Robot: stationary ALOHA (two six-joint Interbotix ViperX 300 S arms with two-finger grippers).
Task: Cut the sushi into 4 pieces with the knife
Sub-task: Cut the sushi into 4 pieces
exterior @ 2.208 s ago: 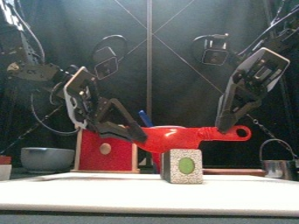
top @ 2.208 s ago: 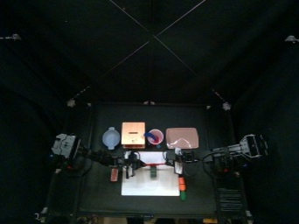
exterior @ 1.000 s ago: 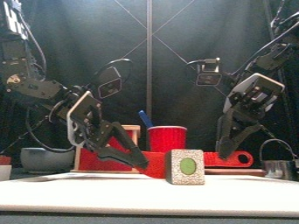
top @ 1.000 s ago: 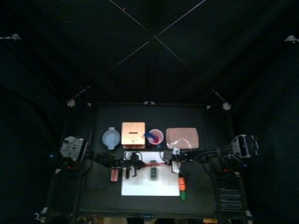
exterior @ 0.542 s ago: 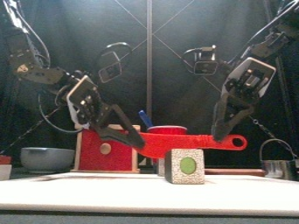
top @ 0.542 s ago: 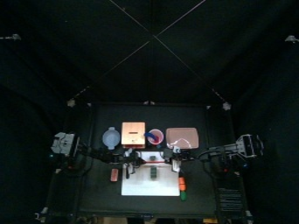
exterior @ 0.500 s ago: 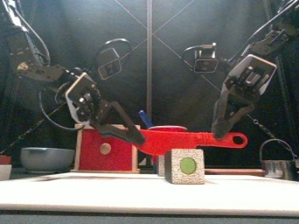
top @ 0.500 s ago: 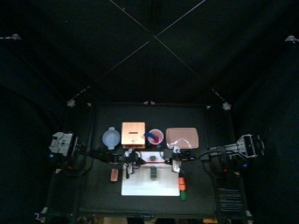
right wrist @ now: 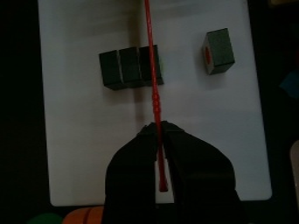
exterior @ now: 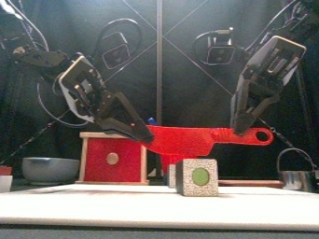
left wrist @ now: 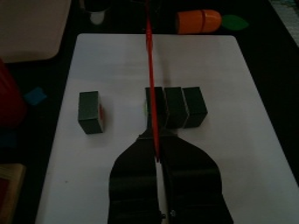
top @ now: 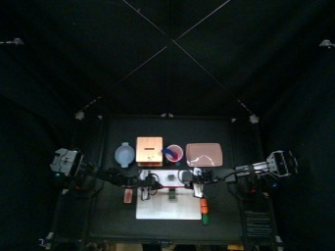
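A red toy knife (exterior: pixel 200 138) hangs level above the white cutting board (exterior: pixel 75 191), held at both ends. My left gripper (exterior: pixel 134 131) is shut on its blade tip, my right gripper (exterior: pixel 240 131) on its handle. Below it lies the sushi roll (exterior: pixel 196 176), its green end facing front. In the left wrist view three dark blocks (left wrist: pixel 177 107) stay joined and one block (left wrist: pixel 87 112) lies apart; the knife (left wrist: pixel 149 70) runs over the joined group's edge nearest that lone block. The right wrist view shows the same: group (right wrist: pixel 126 68), lone block (right wrist: pixel 218 49), knife (right wrist: pixel 151 79).
Behind the board stand a blue-grey bowl (top: pixel 124 154), the wooden box with red drawer front (exterior: pixel 112 158), a red cup (top: pixel 174 153) and the pink tray (top: pixel 205 154). An orange toy (left wrist: pixel 198 19) and a green one lie off the board's right end.
Earlier the knife was pressed down beside the sushi at board level. Both grippers have since lifted it, and it now hangs level above the roll.
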